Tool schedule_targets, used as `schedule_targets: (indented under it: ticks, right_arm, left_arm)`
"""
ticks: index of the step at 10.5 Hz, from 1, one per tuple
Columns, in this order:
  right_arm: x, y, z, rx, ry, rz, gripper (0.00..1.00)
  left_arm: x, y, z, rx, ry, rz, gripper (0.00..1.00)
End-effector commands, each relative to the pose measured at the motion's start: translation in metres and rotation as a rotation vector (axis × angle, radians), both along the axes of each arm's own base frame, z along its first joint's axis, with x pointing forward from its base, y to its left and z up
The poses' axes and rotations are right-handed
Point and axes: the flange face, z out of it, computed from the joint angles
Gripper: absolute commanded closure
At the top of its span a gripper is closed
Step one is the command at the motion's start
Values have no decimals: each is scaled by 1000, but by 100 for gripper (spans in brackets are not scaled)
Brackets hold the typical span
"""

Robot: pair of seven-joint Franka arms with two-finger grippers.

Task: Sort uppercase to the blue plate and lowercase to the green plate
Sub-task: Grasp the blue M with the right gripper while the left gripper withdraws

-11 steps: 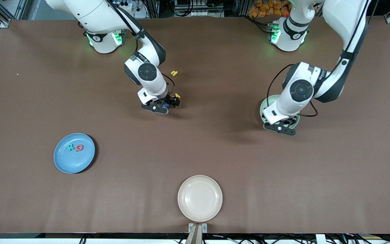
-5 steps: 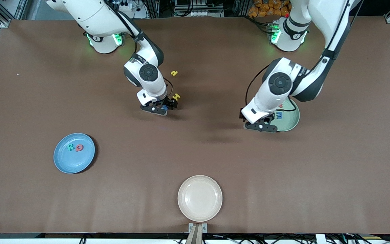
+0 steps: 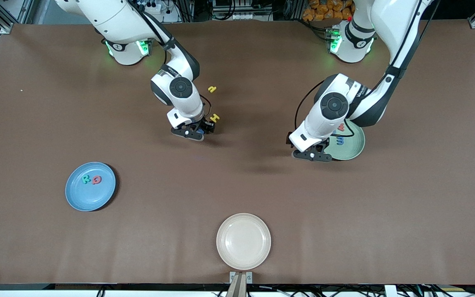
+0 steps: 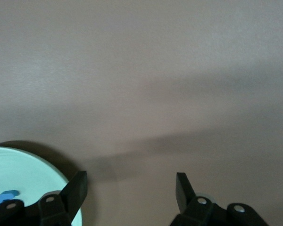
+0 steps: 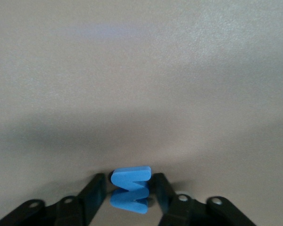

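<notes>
The blue plate (image 3: 90,186) sits at the left, holding R and Q. The empty left gripper (image 3: 312,153), fingers spread, hangs beside the green plate (image 3: 353,148). The right gripper (image 5: 128,192) is closing on the blue M (image 5: 130,188) at the table.

Three plates (image 3: 90,186), eight letters (image 3: 212,88)

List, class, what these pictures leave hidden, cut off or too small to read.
- Blue letter between the right gripper fingers: in the front view the gripper covers it.
- Letters on the green plate: the left arm overlaps them in the front view.
- Small yellow letter on the table: too small to read.
- Left gripper, open beside the green plate: its base is cut off.
</notes>
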Motion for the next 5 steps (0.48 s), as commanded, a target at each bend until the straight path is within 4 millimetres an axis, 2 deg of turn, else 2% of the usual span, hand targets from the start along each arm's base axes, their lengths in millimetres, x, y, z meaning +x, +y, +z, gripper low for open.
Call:
schedule_targets:
  ticks: [1, 2, 5]
  right_arm:
    - [-2, 1, -2, -11, -10, -9, 100]
    - [1, 2, 3, -6, -20, -12, 100]
    - [21, -4, 32, 18, -73, -32, 100]
  left_arm:
    - [10, -14, 0, -22, 0, 19, 12]
    - [8, -18, 1, -21, -1, 26, 12]
    - [4, -61, -5, -42, -2, 16, 12]
